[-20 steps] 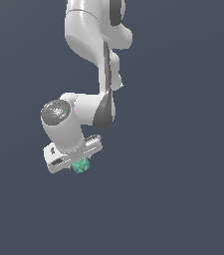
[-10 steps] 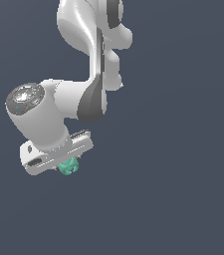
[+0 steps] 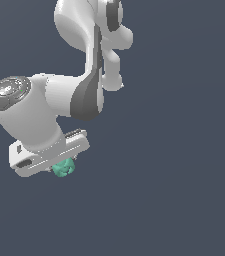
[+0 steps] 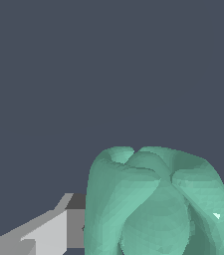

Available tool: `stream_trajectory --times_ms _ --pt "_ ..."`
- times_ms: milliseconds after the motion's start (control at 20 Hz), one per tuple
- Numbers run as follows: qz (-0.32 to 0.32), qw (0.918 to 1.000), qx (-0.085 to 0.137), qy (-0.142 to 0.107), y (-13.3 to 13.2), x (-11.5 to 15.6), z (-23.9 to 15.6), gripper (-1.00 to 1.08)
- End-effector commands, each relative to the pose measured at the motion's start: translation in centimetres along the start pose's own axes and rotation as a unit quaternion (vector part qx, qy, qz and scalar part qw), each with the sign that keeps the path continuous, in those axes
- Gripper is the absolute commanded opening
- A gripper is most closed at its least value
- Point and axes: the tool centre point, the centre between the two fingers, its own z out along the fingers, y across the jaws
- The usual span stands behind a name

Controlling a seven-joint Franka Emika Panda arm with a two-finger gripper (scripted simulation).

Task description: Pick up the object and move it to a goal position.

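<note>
While the small teal-green lumpy blob [image 3: 63,168] hangs just under the white arm's gripper [image 3: 59,167], nothing but a flat dark blue-grey backdrop surrounds it; no tabletop shows. It sits toward the exterior view's lower left. Seen from the wrist, the blob [image 4: 156,201] fills the space between the grey fingers [image 4: 44,234], which are closed against it.

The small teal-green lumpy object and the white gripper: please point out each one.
small teal-green lumpy object [image 3: 63,168], exterior view, middle of its visible part.
white gripper [image 3: 59,167], exterior view, between its fingertips.
</note>
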Motion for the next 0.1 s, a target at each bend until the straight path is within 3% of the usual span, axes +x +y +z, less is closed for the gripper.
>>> stream_trajectory --times_ms 0,50 --pt "0.000 1.0000 0.000 0.000 0.10 0.06 -0.15 -1.00" --pt "0.000 1.0000 0.000 0.000 0.10 0.06 -0.16 -1.00"
